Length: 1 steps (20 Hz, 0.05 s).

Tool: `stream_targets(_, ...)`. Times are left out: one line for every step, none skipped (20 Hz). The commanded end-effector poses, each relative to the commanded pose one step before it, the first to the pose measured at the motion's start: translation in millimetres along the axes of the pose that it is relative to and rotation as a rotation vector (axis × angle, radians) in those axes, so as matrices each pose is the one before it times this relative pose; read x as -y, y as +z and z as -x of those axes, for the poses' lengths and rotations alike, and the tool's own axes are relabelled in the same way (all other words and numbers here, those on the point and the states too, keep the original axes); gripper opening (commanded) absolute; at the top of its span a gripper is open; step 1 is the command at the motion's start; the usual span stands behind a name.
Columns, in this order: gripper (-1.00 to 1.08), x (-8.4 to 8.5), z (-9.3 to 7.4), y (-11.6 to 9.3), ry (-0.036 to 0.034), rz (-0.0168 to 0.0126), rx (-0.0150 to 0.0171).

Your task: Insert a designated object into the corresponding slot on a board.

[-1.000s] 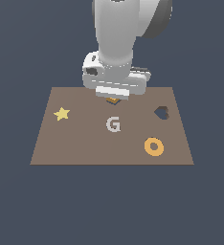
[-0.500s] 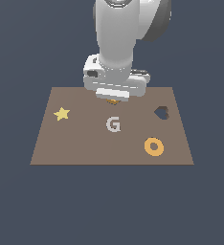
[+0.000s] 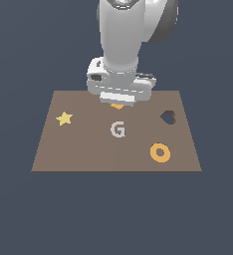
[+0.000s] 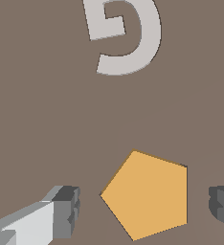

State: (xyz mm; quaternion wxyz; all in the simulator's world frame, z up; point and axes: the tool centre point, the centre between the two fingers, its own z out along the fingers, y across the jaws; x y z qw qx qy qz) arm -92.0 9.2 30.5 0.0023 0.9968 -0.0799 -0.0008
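Straddling the orange pentagon [image 4: 147, 195] flat on the board [image 3: 78, 149], the released claw [image 4: 145, 203] risks clipping a corner and skewing it if closed off-centre.

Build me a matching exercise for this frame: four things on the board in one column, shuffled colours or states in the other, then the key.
Things:
1. star
2. ring
3. letter G
4. pentagon block

Descriptions:
A. pale grey, mid-board
B. orange, between the open gripper fingers, untouched
C. yellow, toward the exterior view's left
D. orange with a hole, near the front edge

Pairs: 1-C, 2-D, 3-A, 4-B
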Motion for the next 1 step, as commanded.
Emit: stream_targets(1.0, 0.01, -0.04, 0.0, -0.00001, 0.0, -0.00013)
